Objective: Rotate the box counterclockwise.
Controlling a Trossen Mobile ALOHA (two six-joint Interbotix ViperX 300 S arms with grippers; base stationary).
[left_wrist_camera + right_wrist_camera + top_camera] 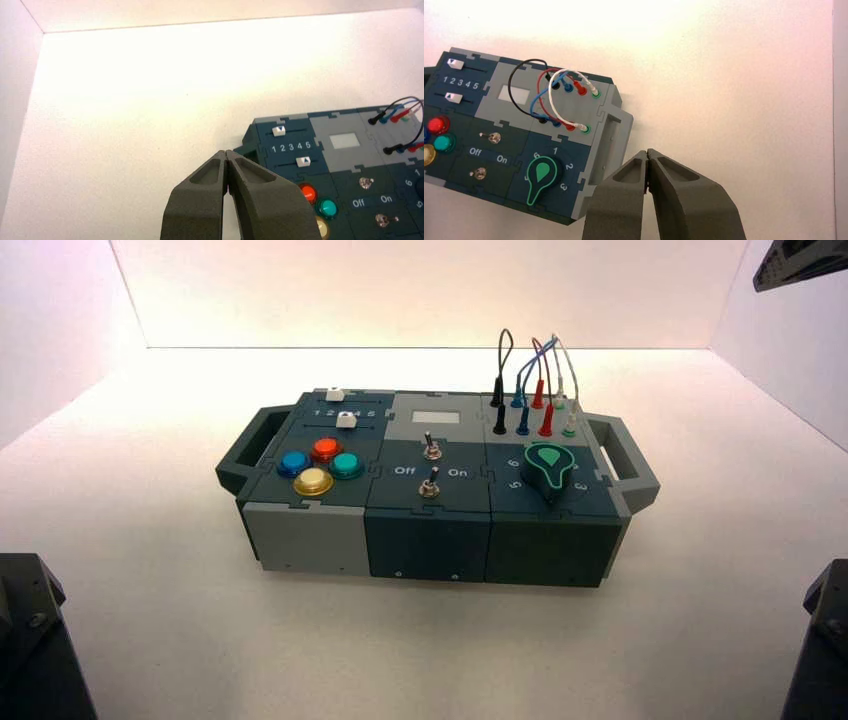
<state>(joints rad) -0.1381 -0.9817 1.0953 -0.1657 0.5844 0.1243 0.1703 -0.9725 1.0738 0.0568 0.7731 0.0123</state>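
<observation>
With 12 o'clock lying away from us, we are holding our left gripper (226, 152), its fingers meeting, off the box's 9 o'clock end, so the box (428, 540) is lying towards 2 o'clock from that arm. We are seeing its long axis running from 9 to 3 o'clock, with a dark handle (238, 448) at 9 and a grey handle (636, 455) at 3. Going across, we are finding 2 white sliders (346, 420) at 10 o'clock, 4 buttons (313, 481) in red, blue, yellow and green nearer us, 2 toggle switches (429, 487) mid-panel, then looped wires (553, 338) at 1 o'clock above a green dial (549, 468). Our right gripper (647, 152), also pinched closed, is waiting beside the grey handle, the box lying towards 10 o'clock. Neither arm is looking clearly nearer; for counterclockwise, we are probably needing the 3 o'clock end going towards 12, sparing the wires.
</observation>
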